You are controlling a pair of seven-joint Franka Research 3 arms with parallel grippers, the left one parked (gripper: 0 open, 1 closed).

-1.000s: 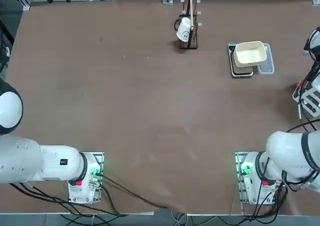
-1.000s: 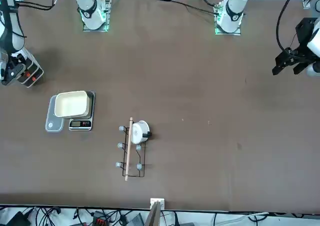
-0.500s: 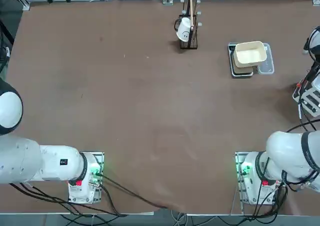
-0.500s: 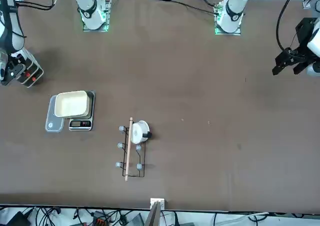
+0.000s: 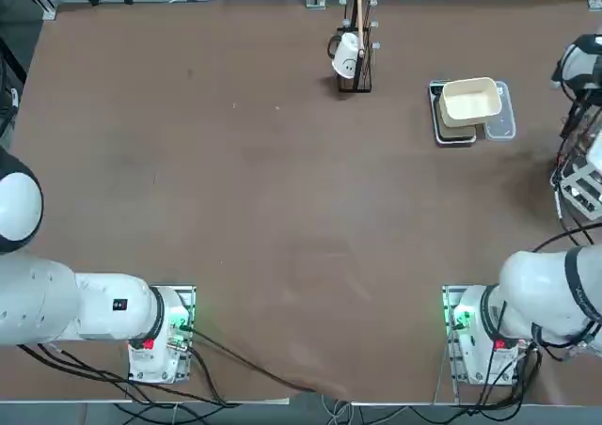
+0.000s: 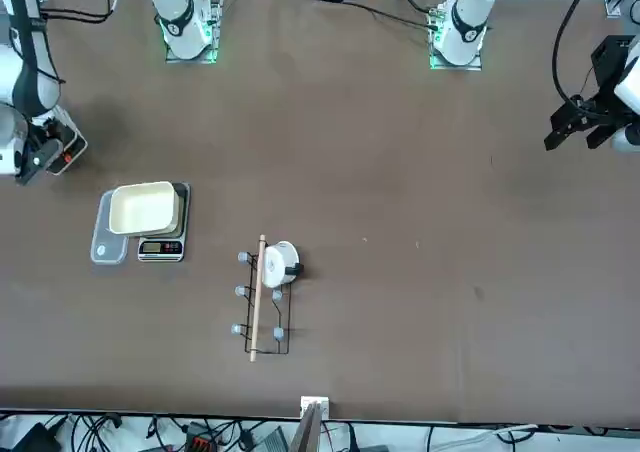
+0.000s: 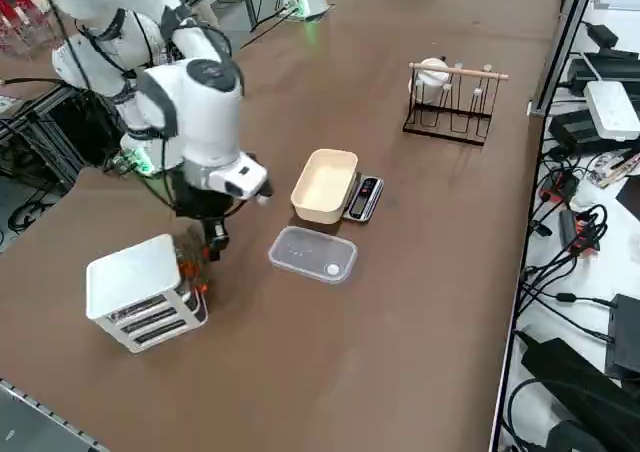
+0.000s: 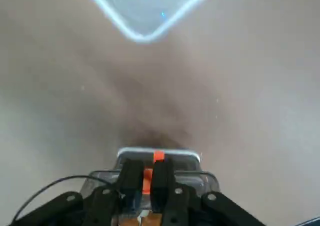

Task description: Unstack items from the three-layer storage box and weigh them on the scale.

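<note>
Right arm has swung over the three-layer storage box (image 7: 140,290). The right gripper (image 7: 213,240), just beside the box, is nearly closed near its red-orange tab (image 8: 158,156). No items are visible, so I judge unstacking is only starting.

Storage box (image 5: 585,188) cut off by right edge in top view. In front view it hides behind arm at left edge. Shelf contents too small to tell. Clear tray (image 8: 150,8) blurred, cropped in wrist view. Scale (image 6: 163,246) mostly covered by cream tub (image 6: 145,207).
</note>
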